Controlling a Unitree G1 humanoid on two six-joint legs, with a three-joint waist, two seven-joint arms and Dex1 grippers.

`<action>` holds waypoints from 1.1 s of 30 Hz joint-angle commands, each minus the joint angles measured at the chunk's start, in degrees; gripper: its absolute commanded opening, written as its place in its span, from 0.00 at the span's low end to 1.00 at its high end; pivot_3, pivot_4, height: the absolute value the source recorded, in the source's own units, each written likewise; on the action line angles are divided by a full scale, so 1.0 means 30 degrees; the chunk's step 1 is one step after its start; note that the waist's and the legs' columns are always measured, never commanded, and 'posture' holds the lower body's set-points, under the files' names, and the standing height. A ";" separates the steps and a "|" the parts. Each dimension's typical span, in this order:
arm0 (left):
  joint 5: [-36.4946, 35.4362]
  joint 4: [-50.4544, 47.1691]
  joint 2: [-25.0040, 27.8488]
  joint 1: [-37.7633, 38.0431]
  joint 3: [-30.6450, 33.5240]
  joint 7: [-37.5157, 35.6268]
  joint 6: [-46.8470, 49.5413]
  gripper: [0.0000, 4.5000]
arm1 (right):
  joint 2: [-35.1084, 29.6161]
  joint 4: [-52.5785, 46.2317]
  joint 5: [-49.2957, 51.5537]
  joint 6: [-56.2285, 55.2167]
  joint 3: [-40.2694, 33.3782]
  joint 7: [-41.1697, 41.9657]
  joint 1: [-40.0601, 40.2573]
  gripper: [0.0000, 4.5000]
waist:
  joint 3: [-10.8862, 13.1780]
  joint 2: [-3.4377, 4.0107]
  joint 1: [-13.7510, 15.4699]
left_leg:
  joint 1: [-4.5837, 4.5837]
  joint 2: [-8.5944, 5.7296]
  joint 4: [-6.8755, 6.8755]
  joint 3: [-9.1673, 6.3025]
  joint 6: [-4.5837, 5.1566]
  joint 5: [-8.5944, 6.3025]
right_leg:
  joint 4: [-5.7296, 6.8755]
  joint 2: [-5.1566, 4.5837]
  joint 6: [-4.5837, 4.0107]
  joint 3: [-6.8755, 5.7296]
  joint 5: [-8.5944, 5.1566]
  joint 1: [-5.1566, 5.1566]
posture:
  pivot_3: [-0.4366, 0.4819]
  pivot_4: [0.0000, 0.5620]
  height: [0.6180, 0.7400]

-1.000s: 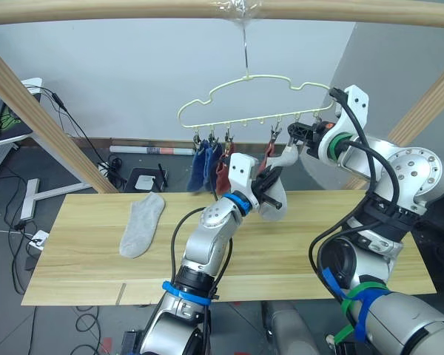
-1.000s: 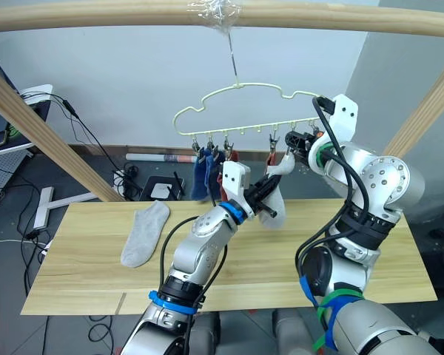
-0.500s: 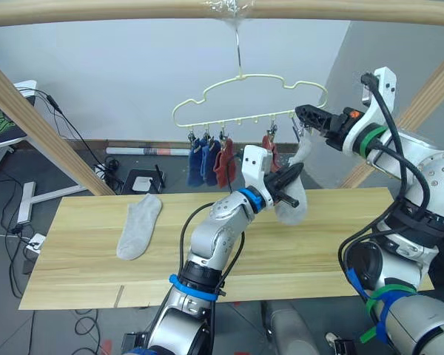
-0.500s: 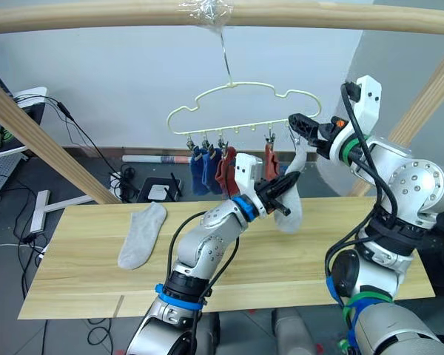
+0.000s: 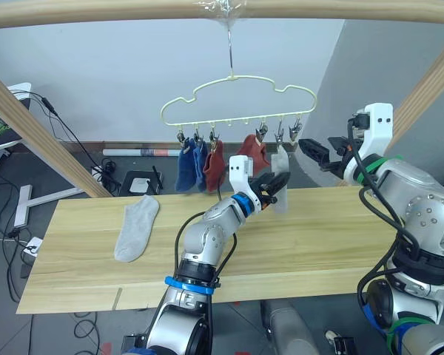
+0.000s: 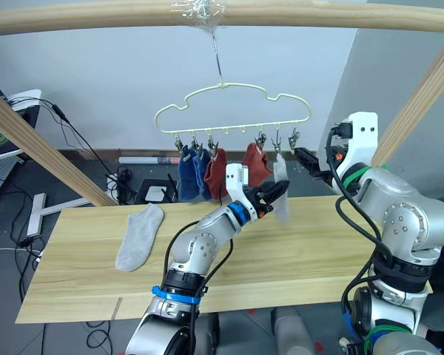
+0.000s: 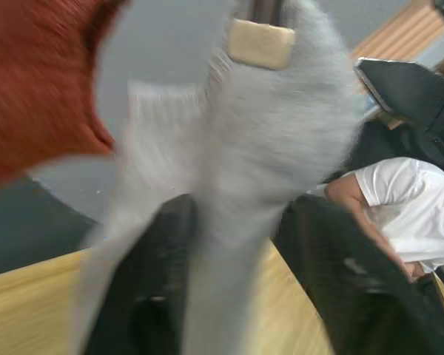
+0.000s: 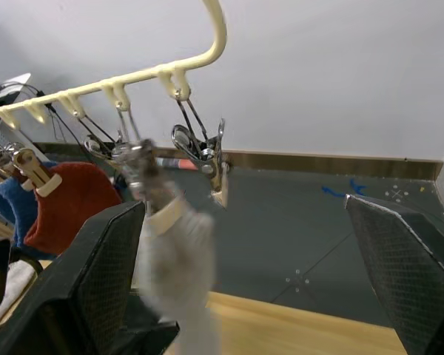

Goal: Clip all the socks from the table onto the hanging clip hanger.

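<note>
The right end effector (image 5: 313, 150) has let go of the clip and drawn back, fingers wide, now just beside the hanger (image 5: 237, 100). The grey sock (image 5: 280, 180) hangs from the fifth clip, so that clip has taken. The left end effector (image 5: 274, 186) has let go of the sock's lower part. Four socks hang beyond it; one grey sock (image 5: 136, 228) lies on the worktop (image 5: 318, 237), well away.

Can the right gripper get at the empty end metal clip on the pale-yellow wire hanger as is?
Probably yes. The right gripper is open beside the empty end clip of the pale-yellow wire hanger, with nothing between them. The clipped light grey sock, let go by the left gripper, hangs one clip over.
</note>
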 commanded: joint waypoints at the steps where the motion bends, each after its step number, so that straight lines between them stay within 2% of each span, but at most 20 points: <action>1: -0.0336 -0.0418 -0.0591 -0.1022 -0.0104 -0.0260 0.0035 0.81 | -0.0099 -0.1105 0.0113 -0.1018 0.0402 0.0057 0.0347 1.00 | 0.0000 0.0000 0.0003 | 0.0000 0.0000 0.0000 0.0000 0.0000 0.0000 | 0.0000 0.0000 0.0001 0.0002 -0.0001 0.0000 | 0.35 0.43 1.00; 4: -0.0332 -0.1425 0.0104 -0.0617 -0.0055 -0.0391 0.0342 0.99 | -0.0287 -0.1490 -0.0060 -0.1763 0.0969 0.0160 0.0970 1.00 | 0.0000 -0.0001 0.0003 | -0.0001 -0.0001 0.0002 0.0005 0.0000 0.0000 | -0.0003 0.0000 0.0004 0.0006 0.0000 0.0001 | 0.35 0.43 1.00; 7: -0.0137 -0.3006 0.1697 0.0018 -0.0091 -0.1036 0.0694 0.99 | -0.0685 -0.1934 -0.0516 -0.2858 0.1849 0.0325 0.1986 1.00 | 0.0001 -0.0002 -0.0019 | 0.0000 0.0000 -0.0007 0.0003 0.0000 0.0000 | -0.0004 0.0000 0.0003 0.0006 -0.0003 -0.0001 | 0.37 0.44 1.00; 11: 0.0266 -0.5510 0.4876 0.0821 -0.0237 -0.2483 0.0725 0.99 | -0.0841 -0.2303 -0.1524 -0.4653 0.3002 0.0065 0.3075 1.00 | 0.0004 0.0004 -0.0067 | 0.0020 0.0004 -0.0015 0.0007 0.0000 0.0000 | 0.0010 0.0005 0.0002 0.0018 -0.0004 -0.0004 | 0.39 0.45 1.00; 14: 0.0093 -0.6504 0.6222 0.1041 -0.0166 -0.3060 0.0832 0.99 | -0.0788 -0.2318 -0.1966 -0.5531 0.3394 -0.0123 0.3381 1.00 | 0.0007 0.0003 0.0039 | 0.0021 0.0003 -0.0002 0.0009 -0.0004 0.0002 | 0.0017 0.0003 0.0008 0.0020 -0.0001 0.0000 | 0.43 0.46 1.00; 16: 0.0779 -0.8551 0.9442 0.1677 0.0460 -0.5251 -0.0513 0.99 | -0.0359 -0.2472 -0.2698 -0.6579 0.3827 -0.0692 0.3801 1.00 | 0.0028 -0.0034 0.0078 | 0.0017 0.0003 0.0005 0.0010 -0.0005 0.0003 | 0.0004 0.0002 0.0015 0.0021 0.0004 0.0005 | 0.45 0.47 1.00; 18: 0.1104 -0.9641 1.1305 0.2080 0.0721 -0.6376 -0.1435 0.99 | -0.0105 -0.2509 -0.3133 -0.7234 0.4050 -0.1029 0.4046 1.00 | 0.0048 -0.0023 0.0045 | 0.0022 0.0027 -0.0027 0.0003 -0.0005 0.0002 | 0.0014 0.0017 0.0000 0.0015 -0.0005 -0.0016 | 0.46 0.47 1.00; 21: -0.0216 -1.1026 1.2724 0.2534 0.1340 -0.7241 -0.0931 1.00 | 0.0156 -0.2389 -0.3813 -0.8336 0.4665 -0.1232 0.4024 0.86 | 0.0072 0.0006 0.0154 | 0.0013 0.0028 -0.0044 0.0014 -0.0004 0.0002 | 0.0008 0.0012 -0.0011 0.0019 -0.0011 -0.0028 | 0.48 0.48 1.00; 23: -0.0816 -1.1618 1.3171 0.2655 0.1700 -0.7517 -0.0572 1.00 | 0.0375 -0.2204 -0.4237 -0.8792 0.5020 -0.1406 0.3927 0.71 | 0.0076 -0.0002 0.0250 | 0.0008 0.0026 -0.0039 0.0016 -0.0005 0.0001 | -0.0008 0.0008 -0.0009 0.0019 -0.0011 -0.0018 | 0.48 0.48 1.00; 28: -0.1537 -1.2476 1.3658 0.2555 0.2056 -0.7354 0.0056 1.00 | 0.1126 -0.1557 -0.4991 -0.9754 0.5369 -0.1969 0.3646 0.71 | 0.0081 -0.0008 0.0517 | 0.0009 0.0027 -0.0031 0.0004 -0.0004 0.0001 | 0.0003 0.0010 -0.0011 0.0009 -0.0013 -0.0021 | 0.52 0.47 1.00; 30: -0.1663 -1.2655 1.3772 0.2558 0.2178 -0.7228 0.0203 1.00 | 0.1517 -0.0974 -0.5520 -1.0235 0.5624 -0.2321 0.3398 0.63 | 0.0081 -0.0008 0.0550 | 0.0011 0.0028 -0.0029 0.0006 -0.0004 0.0001 | 0.0005 0.0011 -0.0011 0.0013 -0.0012 -0.0023 | 0.52 0.47 1.00; 32: -0.1670 -1.2767 1.3749 0.2541 0.2139 -0.7009 0.0209 1.00 | 0.1749 -0.0448 -0.5954 -1.0631 0.5807 -0.2536 0.3230 0.50 | 0.0081 -0.0008 0.0572 | 0.0011 0.0027 -0.0029 0.0008 -0.0004 0.0001 | 0.0005 0.0011 -0.0011 0.0015 -0.0012 -0.0022 | 0.53 0.47 1.00; 33: -0.1679 -1.2801 1.3645 0.2463 0.2104 -0.6782 0.0236 1.00 | 0.1856 -0.0172 -0.6138 -1.0825 0.5865 -0.2619 0.3143 0.50 | 0.0081 -0.0008 0.0594 | 0.0010 0.0028 -0.0030 0.0007 -0.0003 0.0001 | 0.0004 0.0011 -0.0010 0.0013 -0.0012 -0.0023 | 0.53 0.47 1.00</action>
